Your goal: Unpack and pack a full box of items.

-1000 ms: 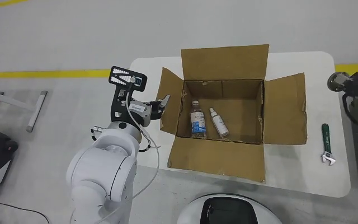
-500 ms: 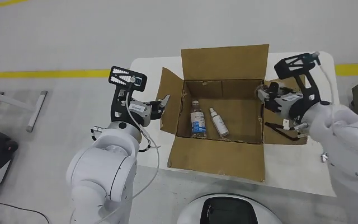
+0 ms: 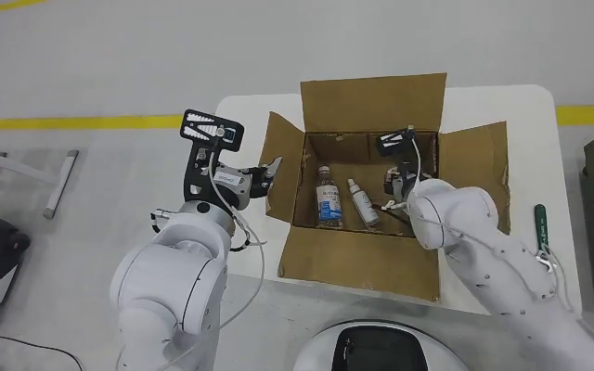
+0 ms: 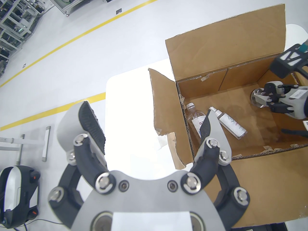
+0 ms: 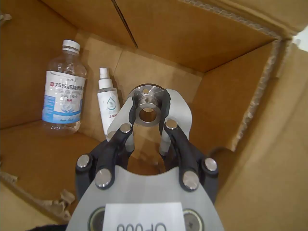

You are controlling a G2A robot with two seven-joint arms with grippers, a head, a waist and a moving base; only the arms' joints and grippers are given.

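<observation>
One arm (image 3: 483, 250) down inside the box (image 3: 362, 264), right hand (image 5: 149, 99) around flange (image 5: 154, 90).

Bottle (image 3: 328, 197) and spray bottle (image 3: 363, 203) lie side by side in the box (image 3: 371, 102).

Spray btl (image 5: 108, 102): base end hidden behind right gripper (image 5: 148, 104) finger, so you can't see full length.
Big btl (image 4: 193, 117): lower part behind left gripper (image 4: 146, 110) finger in left wrist view.
Metal flange (image 5: 146, 115): sides covered by pads clamped on it; far face hidden from you.
Top view: right arm (image 3: 483, 250) covers rt part of box (image 3: 371, 102) floor; wrench (image 3: 540, 227) head end partly behind arm; btl labels too small to tell.
</observation>
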